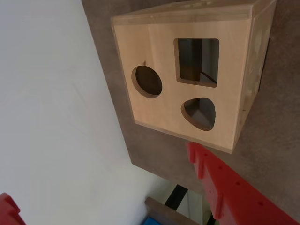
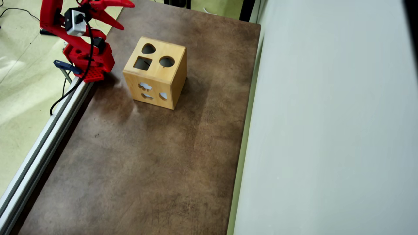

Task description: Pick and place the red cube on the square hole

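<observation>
one wooden box [image 2: 156,73], three top holes, one square hole [image 2: 142,63]

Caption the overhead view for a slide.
Wooden box with its square hole empty on the brown table; open hand raised nearby.

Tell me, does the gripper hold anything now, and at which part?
Nothing is held. The gripper is open and empty, up beside the wooden box; no red cube shows.

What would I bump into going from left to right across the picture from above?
Pale floor → red robot arm → wooden box on the brown table → grey wall.
</observation>
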Controlling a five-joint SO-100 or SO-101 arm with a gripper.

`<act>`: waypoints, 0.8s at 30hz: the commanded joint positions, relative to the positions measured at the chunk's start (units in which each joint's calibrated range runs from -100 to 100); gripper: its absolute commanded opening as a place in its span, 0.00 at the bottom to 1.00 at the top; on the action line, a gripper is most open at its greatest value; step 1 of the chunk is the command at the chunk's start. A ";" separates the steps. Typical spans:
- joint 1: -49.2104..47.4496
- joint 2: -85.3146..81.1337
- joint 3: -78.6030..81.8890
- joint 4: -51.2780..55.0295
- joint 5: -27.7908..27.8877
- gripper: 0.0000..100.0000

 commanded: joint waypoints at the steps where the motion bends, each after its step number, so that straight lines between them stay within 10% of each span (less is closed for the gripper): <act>1: -0.40 3.16 -5.04 1.22 -0.10 0.52; 24: -0.47 2.48 -4.23 1.14 0.34 0.52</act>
